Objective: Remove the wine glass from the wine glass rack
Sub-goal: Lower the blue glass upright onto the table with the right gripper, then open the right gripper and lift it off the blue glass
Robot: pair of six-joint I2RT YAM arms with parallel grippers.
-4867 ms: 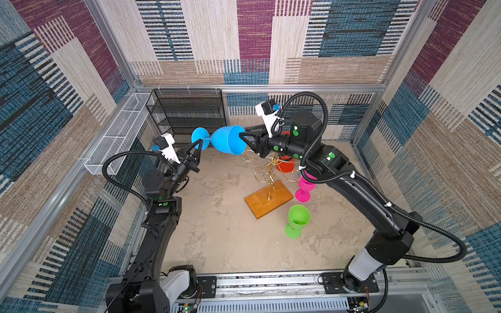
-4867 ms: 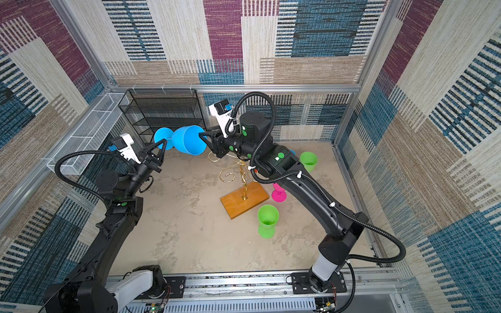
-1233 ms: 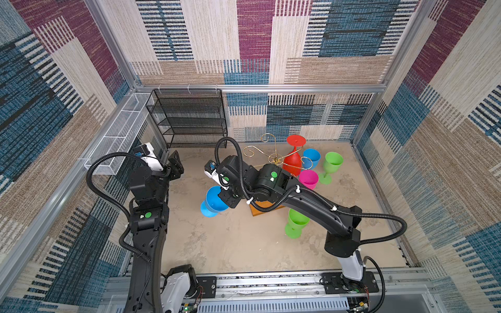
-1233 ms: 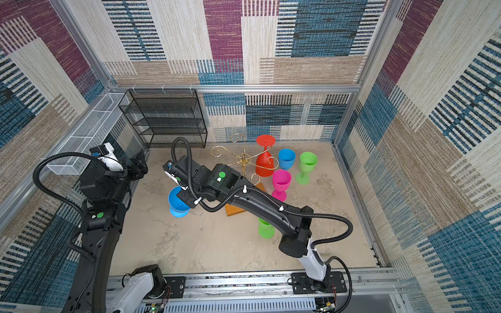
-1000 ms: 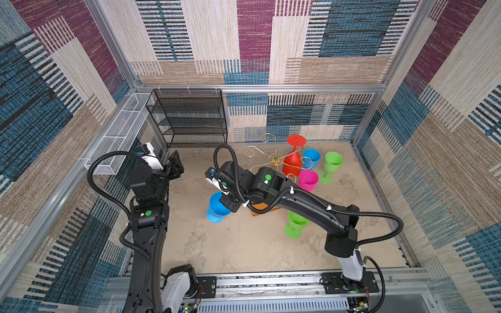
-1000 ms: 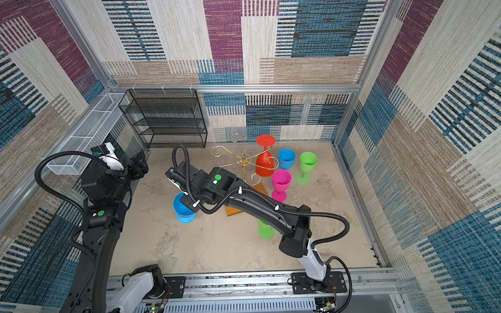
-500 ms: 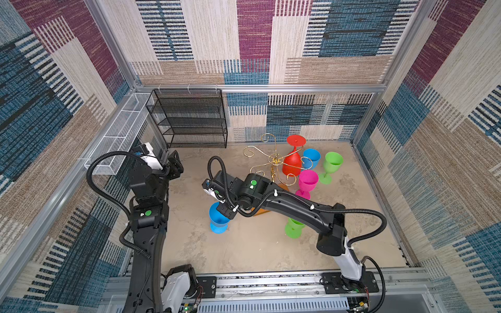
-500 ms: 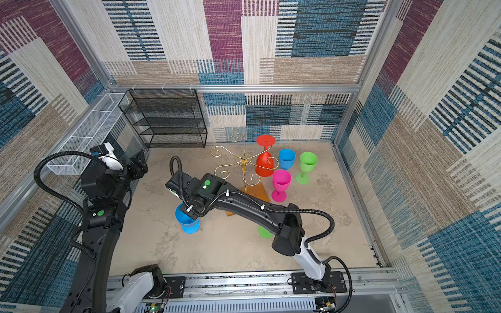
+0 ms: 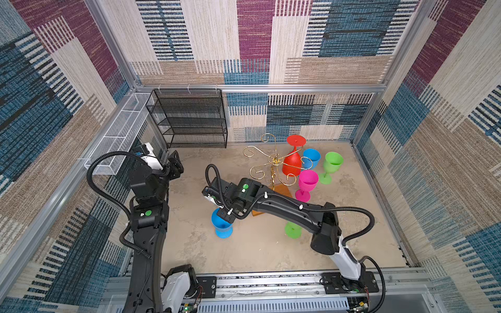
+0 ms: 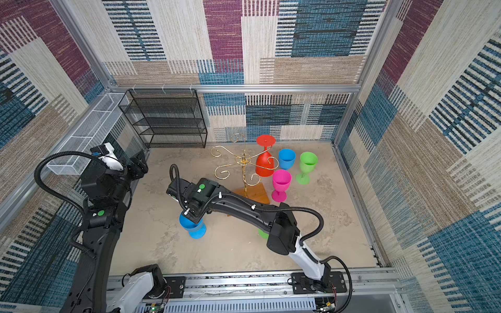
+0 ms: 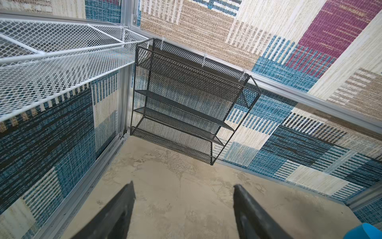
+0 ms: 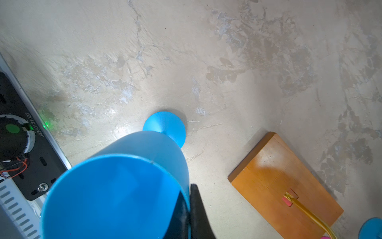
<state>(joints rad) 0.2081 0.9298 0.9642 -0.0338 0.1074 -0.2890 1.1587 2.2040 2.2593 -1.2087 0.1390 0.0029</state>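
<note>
Right gripper (image 12: pixel 189 203) is clamped tight on the rim of the blue wine glass (image 12: pixel 124 186), one finger inside the bowl and one outside. The glass is bowl up, close to upright, with its round foot down at the sandy floor (image 12: pixel 227 62). In both top views it sits clear of the rack (image 9: pixel 276 162), left of the rack's wooden base (image 12: pixel 279 182) and nearer the front rail.

On the rack itself, a red glass (image 9: pixel 292 164) hangs upside down from a gold arm. Just beside it on the floor stand a pink glass (image 9: pixel 307 180), a second blue glass (image 9: pixel 311 157) and a green glass (image 9: pixel 333 161). Another green one (image 9: pixel 292 230) peeks out from under the right arm.

Over on the far side, the left gripper (image 11: pixel 184 186) hangs wide open and empty above bare floor, facing the black mesh shelf (image 11: pixel 186 93) and the white wire basket (image 11: pixel 62 62).
</note>
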